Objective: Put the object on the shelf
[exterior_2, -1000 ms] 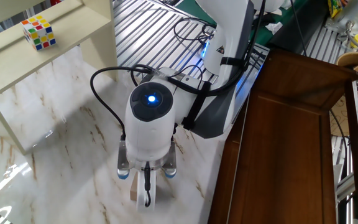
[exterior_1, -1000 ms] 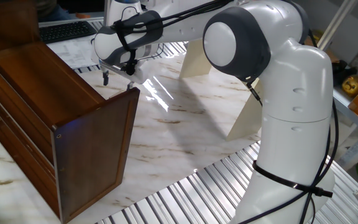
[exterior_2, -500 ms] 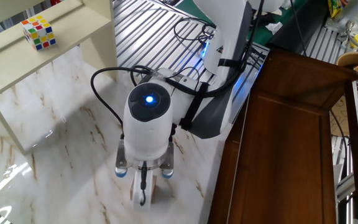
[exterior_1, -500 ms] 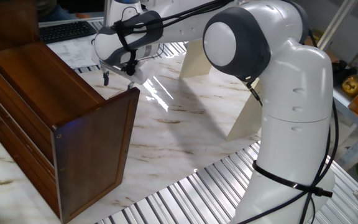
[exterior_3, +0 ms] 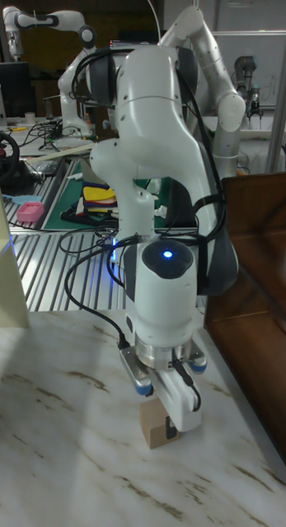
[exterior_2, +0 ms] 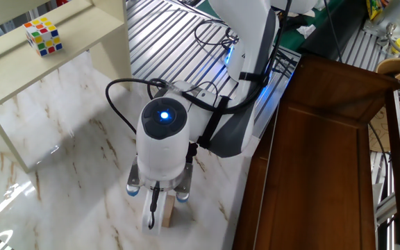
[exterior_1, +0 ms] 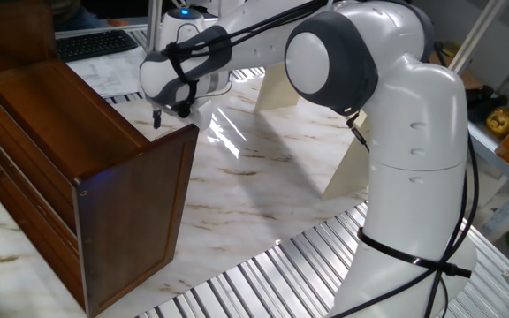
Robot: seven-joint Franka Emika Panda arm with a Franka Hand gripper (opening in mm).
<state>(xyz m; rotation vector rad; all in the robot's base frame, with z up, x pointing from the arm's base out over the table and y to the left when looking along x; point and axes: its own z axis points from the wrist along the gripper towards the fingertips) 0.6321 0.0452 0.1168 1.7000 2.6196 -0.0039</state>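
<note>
Before lifting: grasp not yet done, raise to come.
Gripper (exterior_3: 163,430): fingers open above small light-tan wooden cube (exterior_3: 154,431).
Next: dark reddish-brown wooden cabinet shelf (exterior_2: 325,160), beside fingers; go higher, over flat top.

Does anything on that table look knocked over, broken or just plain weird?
Nothing stands out. The brown shelf stands square, the Rubik's cube sits neatly on the cream shelf, and the hand is just above the wooden cube on the marble table. No spills or damage show.
</note>
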